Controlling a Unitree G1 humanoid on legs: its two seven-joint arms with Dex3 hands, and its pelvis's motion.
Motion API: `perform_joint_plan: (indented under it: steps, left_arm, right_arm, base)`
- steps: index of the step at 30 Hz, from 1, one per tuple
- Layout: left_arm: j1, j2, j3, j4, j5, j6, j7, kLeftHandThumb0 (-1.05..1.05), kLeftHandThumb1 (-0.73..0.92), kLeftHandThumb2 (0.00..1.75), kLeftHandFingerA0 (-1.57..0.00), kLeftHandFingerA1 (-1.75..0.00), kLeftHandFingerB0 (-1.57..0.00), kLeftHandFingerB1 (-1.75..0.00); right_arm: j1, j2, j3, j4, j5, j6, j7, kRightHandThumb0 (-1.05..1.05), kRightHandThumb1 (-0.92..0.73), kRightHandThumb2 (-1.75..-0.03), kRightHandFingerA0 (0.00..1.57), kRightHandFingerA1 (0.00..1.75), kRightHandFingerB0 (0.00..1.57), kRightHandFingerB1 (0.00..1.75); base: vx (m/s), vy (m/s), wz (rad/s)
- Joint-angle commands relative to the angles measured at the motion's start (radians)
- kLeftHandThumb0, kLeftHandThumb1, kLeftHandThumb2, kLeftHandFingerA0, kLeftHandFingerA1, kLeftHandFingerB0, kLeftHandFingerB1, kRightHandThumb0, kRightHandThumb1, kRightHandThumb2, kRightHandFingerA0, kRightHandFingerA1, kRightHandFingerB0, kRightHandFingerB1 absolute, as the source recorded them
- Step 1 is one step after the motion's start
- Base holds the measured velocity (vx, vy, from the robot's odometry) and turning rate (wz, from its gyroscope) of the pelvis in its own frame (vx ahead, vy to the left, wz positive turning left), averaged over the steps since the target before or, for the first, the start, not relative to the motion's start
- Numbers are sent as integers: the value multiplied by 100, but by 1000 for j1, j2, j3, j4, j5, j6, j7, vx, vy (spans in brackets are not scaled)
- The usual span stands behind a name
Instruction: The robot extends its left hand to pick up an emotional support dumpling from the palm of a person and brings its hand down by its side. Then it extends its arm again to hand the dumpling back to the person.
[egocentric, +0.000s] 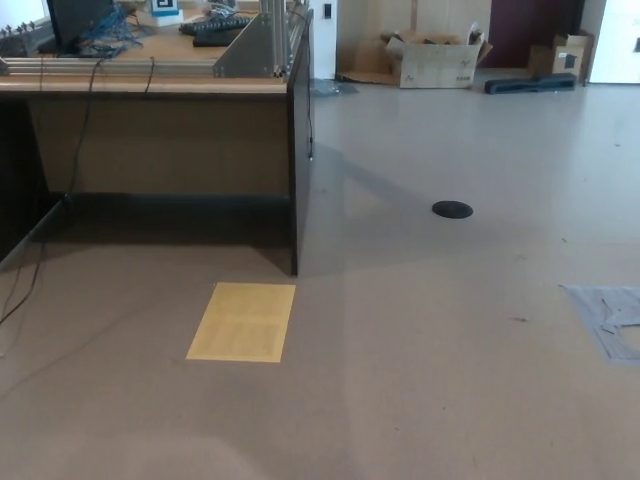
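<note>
Now neither hand shows, so their state can't be told; just desk (160, 130), yellow sheet (242, 321), floor (450, 350).

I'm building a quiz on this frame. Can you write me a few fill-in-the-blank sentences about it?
1. The flat sheet on the floor is ____ in colour.
2. The round black disc lies on the ____.
3. The cardboard box stands far behind the ____ desk.

Missing words: yellow; floor; wooden
</note>
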Motion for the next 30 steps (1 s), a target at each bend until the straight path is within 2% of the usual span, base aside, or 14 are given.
perform_joint_plan:
  steps: [1,20,26,27,28,29,30]
  left_arm:
    - [5,47,-15,107,2,-103,11,5,74,55,-56,-175,-38,-175]
    - [14,88,-59,181,-24,-172,24,5,71,55,-51,-175,-36,-175]
    - [-3,105,-59,165,-41,-185,19,4,71,57,-58,-175,-45,-175]
    - [-15,115,-55,137,-50,-168,37,3,69,51,-97,-173,-72,-156]
    - [-29,127,-50,103,-61,-146,60,3,69,51,-97,-173,-72,-156]
    - [-54,142,-42,79,-79,-126,74,5,71,58,-63,-175,-46,-175]
    - [-70,152,-36,65,-92,-115,81,5,71,58,-63,-175,-46,-175]
  right_arm:
    - [13,1,2,1,-2,2,3,-83,-92,-67,41,55,32,39]
    - [17,4,5,8,-7,0,-1,-83,-92,-68,41,56,32,41]
    - [18,3,3,2,-3,8,4,-82,-92,-68,41,55,32,40]
    - [20,1,2,2,-2,6,4,-82,-92,-68,40,54,32,40]
    - [22,-1,1,2,-1,3,4,-82,-92,-68,40,54,32,40]
    - [22,-3,0,6,-2,0,3,-82,-92,-68,41,55,33,40]
    - [21,-4,0,10,-2,-3,1,-82,-92,-68,41,55,33,40]
  base:
    - [0,0,0]
    - [0,0,0]
    - [0,0,0]
    - [0,0,0]
    - [0,0,0]
    - [0,0,0]
    - [0,0,0]
